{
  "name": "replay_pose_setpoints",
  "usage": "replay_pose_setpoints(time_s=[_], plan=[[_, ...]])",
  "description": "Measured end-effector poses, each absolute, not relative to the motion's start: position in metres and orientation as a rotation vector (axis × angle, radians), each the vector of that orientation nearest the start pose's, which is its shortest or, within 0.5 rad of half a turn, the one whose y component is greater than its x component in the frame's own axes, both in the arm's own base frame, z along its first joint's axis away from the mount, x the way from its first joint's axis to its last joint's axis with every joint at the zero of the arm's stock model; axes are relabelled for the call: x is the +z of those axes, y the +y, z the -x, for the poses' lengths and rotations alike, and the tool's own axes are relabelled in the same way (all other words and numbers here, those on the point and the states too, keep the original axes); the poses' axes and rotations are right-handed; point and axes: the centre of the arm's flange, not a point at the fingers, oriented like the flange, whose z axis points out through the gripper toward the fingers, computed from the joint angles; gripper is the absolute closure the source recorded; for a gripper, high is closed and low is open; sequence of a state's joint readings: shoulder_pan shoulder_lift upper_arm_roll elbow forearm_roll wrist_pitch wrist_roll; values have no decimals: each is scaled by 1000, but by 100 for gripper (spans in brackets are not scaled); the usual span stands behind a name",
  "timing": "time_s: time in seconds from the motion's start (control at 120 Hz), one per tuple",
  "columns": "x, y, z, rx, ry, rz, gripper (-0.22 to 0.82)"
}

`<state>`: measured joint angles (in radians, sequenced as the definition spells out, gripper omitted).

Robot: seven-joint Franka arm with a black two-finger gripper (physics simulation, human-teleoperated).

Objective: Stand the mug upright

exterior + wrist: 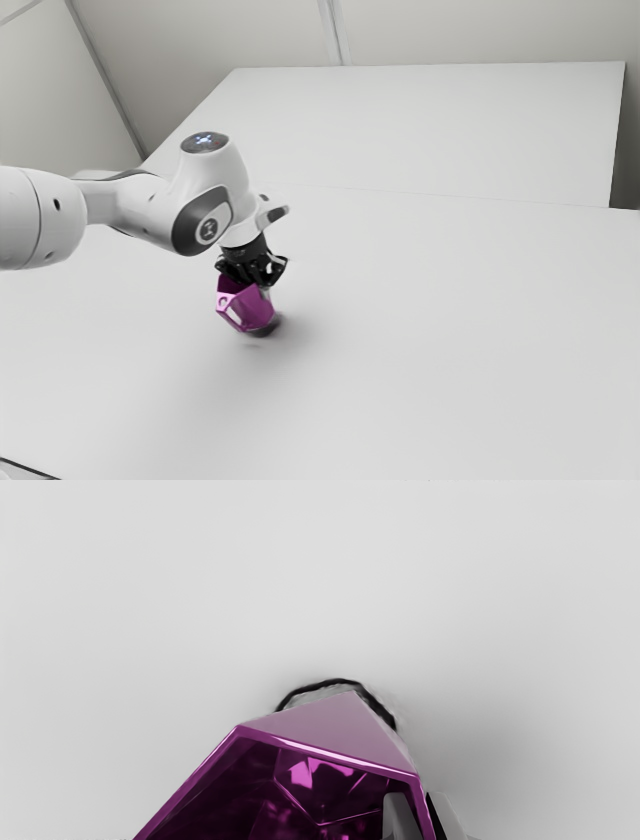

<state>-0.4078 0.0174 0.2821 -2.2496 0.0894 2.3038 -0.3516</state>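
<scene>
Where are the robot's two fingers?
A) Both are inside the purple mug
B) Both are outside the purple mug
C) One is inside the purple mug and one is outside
C: one finger is inside the mug and the other finger is outside, with the mug's wall between them.

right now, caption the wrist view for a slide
The gripper pinches the wall of a purple mug, one finger inside, one outside.
</scene>
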Motion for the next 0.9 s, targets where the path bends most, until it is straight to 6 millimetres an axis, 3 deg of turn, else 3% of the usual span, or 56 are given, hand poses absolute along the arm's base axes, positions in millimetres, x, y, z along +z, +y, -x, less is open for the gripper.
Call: replay_pose_setpoints(time_s=[0.308,0.542,0.725,0.85,0.9], plan=[[357,-30,-529,-54,-442,3000,78],[343,-42,-528,-11,-453,2975,78],[340,-28,-529,1,-526,2963,78],[341,-30,-530,-5,-531,2963,78],[341,-31,-530,-4,-531,2967,68]])
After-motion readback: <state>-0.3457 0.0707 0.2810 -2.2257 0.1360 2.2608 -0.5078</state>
